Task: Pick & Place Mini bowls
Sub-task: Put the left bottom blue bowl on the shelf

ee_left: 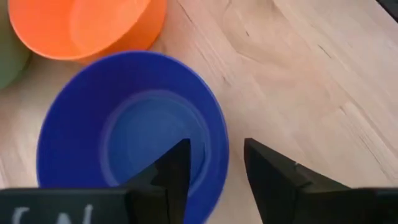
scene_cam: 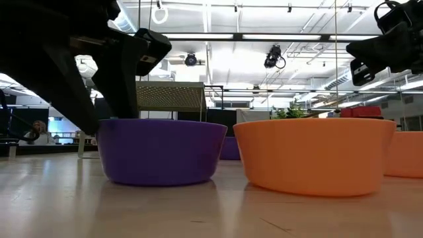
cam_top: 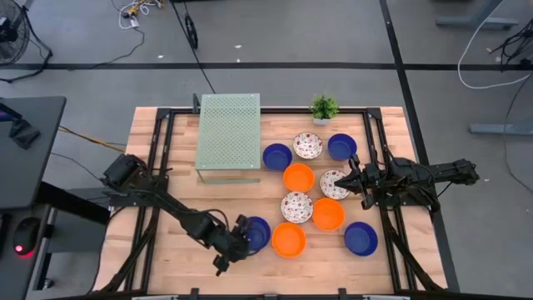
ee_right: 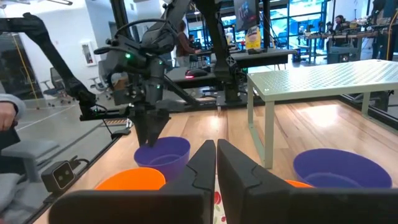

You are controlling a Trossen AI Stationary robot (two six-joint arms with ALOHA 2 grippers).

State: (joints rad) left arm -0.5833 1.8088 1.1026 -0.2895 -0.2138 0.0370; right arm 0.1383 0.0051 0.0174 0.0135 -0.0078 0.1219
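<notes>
- Your left gripper (ee_left: pixel 214 171), jaws spread, straddles the near rim of the solid dark blue round mini bowl (ee_left: pixel 130 127); close there.
- Your right gripper (cam_top: pixel 353 177), fingers pressed together, waits well apart.

Ten small round bowls sit upright on the table: four blue (cam_top: pixel 277 156), three orange (cam_top: pixel 298 177) and three white with red specks (cam_top: pixel 307 146), most bunched close together at about 3 o'clock, with one blue (cam_top: pixel 257 232) touching one orange (cam_top: pixel 288 240) at 6 o'clock.
</notes>
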